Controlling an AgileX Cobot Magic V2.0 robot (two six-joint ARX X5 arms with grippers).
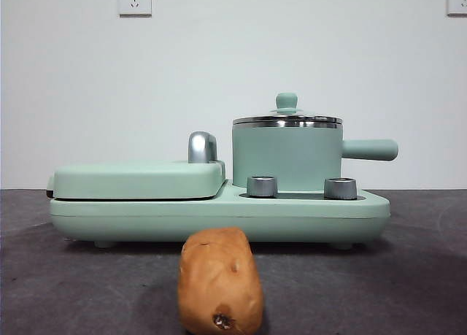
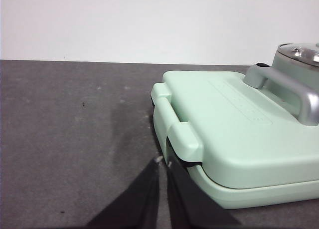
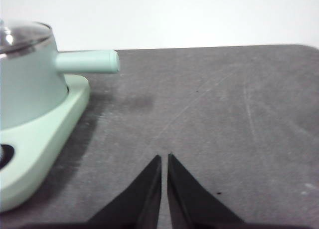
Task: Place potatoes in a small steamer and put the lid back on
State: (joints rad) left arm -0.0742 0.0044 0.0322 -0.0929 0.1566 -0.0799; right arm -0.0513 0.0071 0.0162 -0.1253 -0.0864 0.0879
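An orange-brown potato [image 1: 220, 282] lies on the dark table in front of the appliance, its dark-spotted end toward the camera. The mint-green small steamer [image 1: 287, 158] stands on the right half of the appliance base, its side handle [image 1: 370, 149] pointing right. The glass lid [image 1: 287, 118] with a green knob sits on it. The steamer also shows in the right wrist view [image 3: 30, 84] and its lid edge in the left wrist view [image 2: 300, 52]. My left gripper [image 2: 163, 161] is shut and empty, beside the griddle's left end. My right gripper [image 3: 164, 157] is shut and empty, right of the steamer.
The mint-green appliance base [image 1: 219, 214] holds a flat griddle cover [image 1: 139, 179] with a steel handle [image 1: 202, 147] on its left half, and two steel dials [image 1: 262, 186] at the front. Dark table surface lies on both sides [image 3: 224, 104].
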